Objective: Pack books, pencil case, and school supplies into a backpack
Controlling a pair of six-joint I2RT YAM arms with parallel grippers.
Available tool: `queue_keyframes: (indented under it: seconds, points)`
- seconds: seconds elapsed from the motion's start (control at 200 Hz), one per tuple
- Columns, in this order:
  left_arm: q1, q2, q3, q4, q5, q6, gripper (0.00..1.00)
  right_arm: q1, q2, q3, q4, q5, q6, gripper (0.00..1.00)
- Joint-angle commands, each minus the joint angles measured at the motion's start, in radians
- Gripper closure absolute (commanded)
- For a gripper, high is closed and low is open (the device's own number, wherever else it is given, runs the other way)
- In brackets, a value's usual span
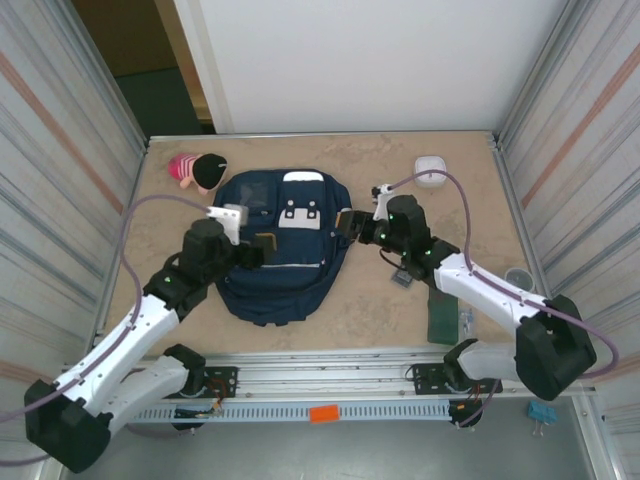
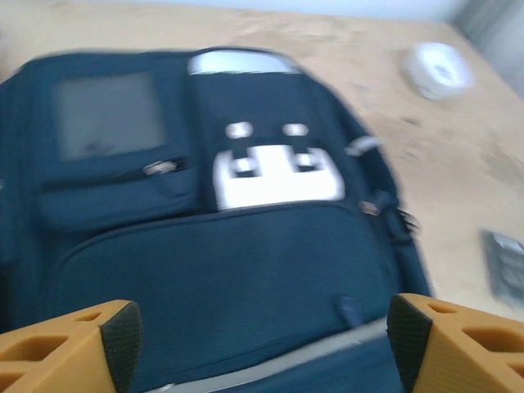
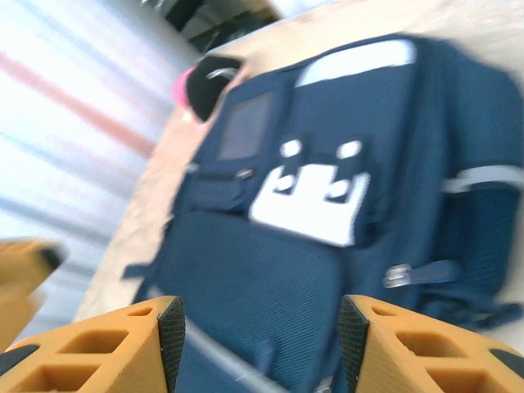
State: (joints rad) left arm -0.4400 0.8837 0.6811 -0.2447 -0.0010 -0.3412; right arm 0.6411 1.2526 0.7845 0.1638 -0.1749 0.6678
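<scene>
A big navy-blue cloth backpack [image 1: 280, 255] lies flat in the middle of the sandy, speckled desk [image 1: 370, 315]. Its front faces up. It has a white patch [image 2: 274, 176] with little dark squares and a flat grey square pocket [image 2: 106, 115] beside it. The lower pocket looks rough and woven.

The left tool [image 1: 250, 255] is over the backpack's left side. Its two blocky orange fingers [image 2: 65, 352] have black tips. They stand wide apart above the cloth and hold nothing.

The right tool [image 1: 347, 225] is at the backpack's right edge. Its orange fingers [image 3: 106, 352] are apart too, with nothing gripped.

A thin dark green book [image 1: 441, 315] lies flat on the desk, well apart from the backpack on the right. A small dark grey slab [image 1: 400, 278] lies between them. A white box [image 1: 430, 172] with round corners sits at the far right. A pink and black round thing [image 1: 197, 170] lies just beside the backpack's top left corner.
</scene>
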Motion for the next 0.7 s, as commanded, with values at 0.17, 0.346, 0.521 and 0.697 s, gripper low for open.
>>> queue_keyframes:
  seconds: [0.17,0.346,0.521,0.697]
  points:
    - [0.121,0.028,-0.170,0.040,0.062,-0.275,0.20,0.142,0.173,0.008,-0.011,0.048,0.063,0.47]
    - [0.121,0.026,-0.301,0.105,0.077,-0.406,0.22,0.140,0.312,-0.055,0.068,0.064,0.106,0.48]
    - [0.019,-0.025,-0.402,0.160,0.068,-0.541,0.24,0.097,0.375,-0.114,0.110,0.045,0.124,0.49]
    - [-0.170,-0.130,-0.385,0.073,-0.075,-0.562,0.23,0.044,0.284,-0.131,0.040,0.030,0.071,0.49]
